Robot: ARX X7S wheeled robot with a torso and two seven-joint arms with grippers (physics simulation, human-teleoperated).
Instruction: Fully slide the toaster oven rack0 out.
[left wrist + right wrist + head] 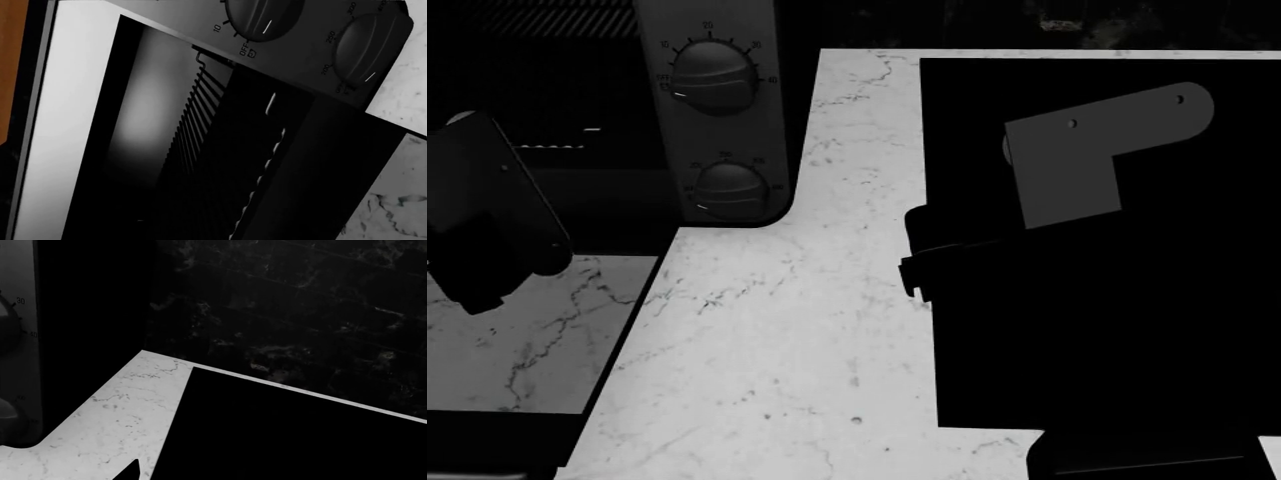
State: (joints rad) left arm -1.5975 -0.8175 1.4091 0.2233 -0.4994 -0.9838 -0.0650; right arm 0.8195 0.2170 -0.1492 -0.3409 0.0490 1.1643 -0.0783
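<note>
Left tool [487,245]: dark body before toaster oven [73,125], fingers hidden, state cannot tell. Oven cavity open, holds only wire rack [200,115], seated inside, close ahead of this tool.

Rack judged stiff, light metal, sliding in guides; take hold at front bar.

Right tool: partly visible, cannot tell; arm over cooktop [280,435] on marble table [774,340].

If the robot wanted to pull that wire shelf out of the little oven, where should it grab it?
Probably the front crossbar of the rack, reached straight through the open toaster oven mouth: the wires run toward the back, so only that front bar faces the opening.
</note>
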